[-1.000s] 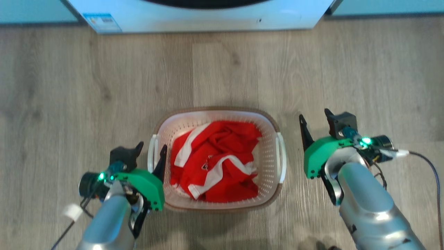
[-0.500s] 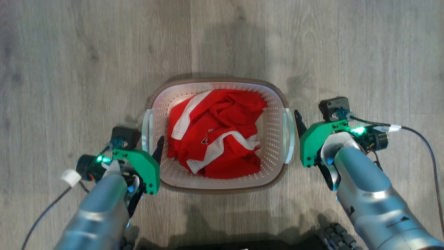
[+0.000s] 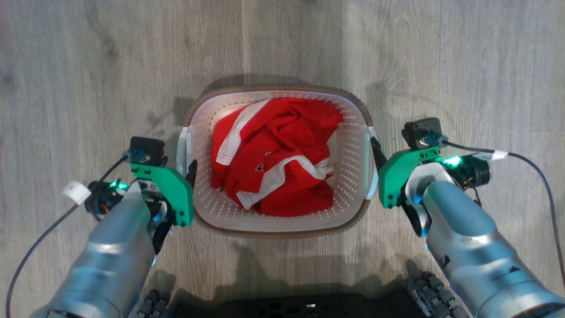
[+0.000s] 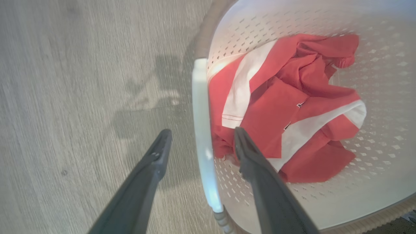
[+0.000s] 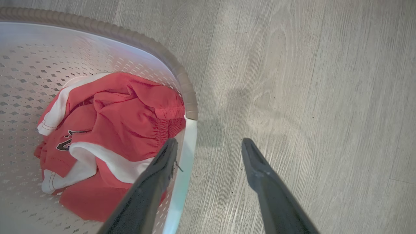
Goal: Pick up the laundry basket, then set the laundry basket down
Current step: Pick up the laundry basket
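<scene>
Pre-grasp, by the look of it: laundry basket [image 3: 348, 176] sits flat on the wood floor [image 3: 88, 88] right in front of the robot, btwn the two arms, w/ a crumpled red-and-white garment [image 3: 273, 159] inside. Arms are set at the short ends, prob. bc that's where the white handles are; a two-sided lift would keep the load level. Left gripper [image 4: 202, 131] is spread wide w/ nothing in it: in the left wrist view it straddles the left handle [image 4: 201, 107], one finger over the floor outside, the other over the basket interior by the cloth. Right gripper [image 5: 209, 141] is likewise wide open & empty: outer finger over bare floor, inner finger crossing the right handle [image 5: 187, 156], so that handle sits by the inner finger, not centred in the gap. Can't tell if any finger touches plastic. Basket not yet lifted.
</scene>
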### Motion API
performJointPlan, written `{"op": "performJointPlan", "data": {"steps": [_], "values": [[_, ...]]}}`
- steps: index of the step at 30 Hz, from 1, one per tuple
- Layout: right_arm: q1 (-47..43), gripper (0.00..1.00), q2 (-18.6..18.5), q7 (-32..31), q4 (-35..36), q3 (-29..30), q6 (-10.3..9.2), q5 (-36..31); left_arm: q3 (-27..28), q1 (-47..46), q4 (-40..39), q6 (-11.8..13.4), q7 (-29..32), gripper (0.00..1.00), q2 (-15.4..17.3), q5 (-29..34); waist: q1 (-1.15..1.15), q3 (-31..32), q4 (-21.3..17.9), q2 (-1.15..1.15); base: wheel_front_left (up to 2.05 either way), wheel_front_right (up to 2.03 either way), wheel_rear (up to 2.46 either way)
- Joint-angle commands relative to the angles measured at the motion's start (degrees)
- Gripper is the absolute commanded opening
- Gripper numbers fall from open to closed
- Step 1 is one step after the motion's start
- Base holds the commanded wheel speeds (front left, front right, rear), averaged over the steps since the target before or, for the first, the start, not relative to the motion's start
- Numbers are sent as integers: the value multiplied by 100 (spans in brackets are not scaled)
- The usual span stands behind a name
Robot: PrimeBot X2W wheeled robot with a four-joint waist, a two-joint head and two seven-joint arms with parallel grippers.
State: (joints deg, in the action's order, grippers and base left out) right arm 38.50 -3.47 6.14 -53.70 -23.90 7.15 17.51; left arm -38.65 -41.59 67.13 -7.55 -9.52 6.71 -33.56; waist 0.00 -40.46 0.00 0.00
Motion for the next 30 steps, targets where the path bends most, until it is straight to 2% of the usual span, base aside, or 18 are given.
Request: {"op": "performJointPlan", "data": {"steps": [1, 11, 20, 30], "values": [[-81, 100, 59, 32, 52, -123, 34, 68, 18, 2, -34, 7, 64, 100, 155, -120, 0, -35, -12, 0, 0, 0, 0], [-38, 100, 59, -260, -72, -406, 34, 524, -571, -219, -71, 7, 374, 100, 266, -651, 0, -220, 9, 0, 0, 0, 0], [55, 100, 59, -571, -239, -538, 34, 882, -1046, -420, -12, 7, 566, 100, 209, -976, 0, -431, 103, 0, 0, 0, 0], [237, 100, 59, -645, -341, -684, 34, 1010, -1519, -660, 39, 7, 657, 100, 191, -1264, 0, -633, 125, 0, 0, 0, 0]]}}
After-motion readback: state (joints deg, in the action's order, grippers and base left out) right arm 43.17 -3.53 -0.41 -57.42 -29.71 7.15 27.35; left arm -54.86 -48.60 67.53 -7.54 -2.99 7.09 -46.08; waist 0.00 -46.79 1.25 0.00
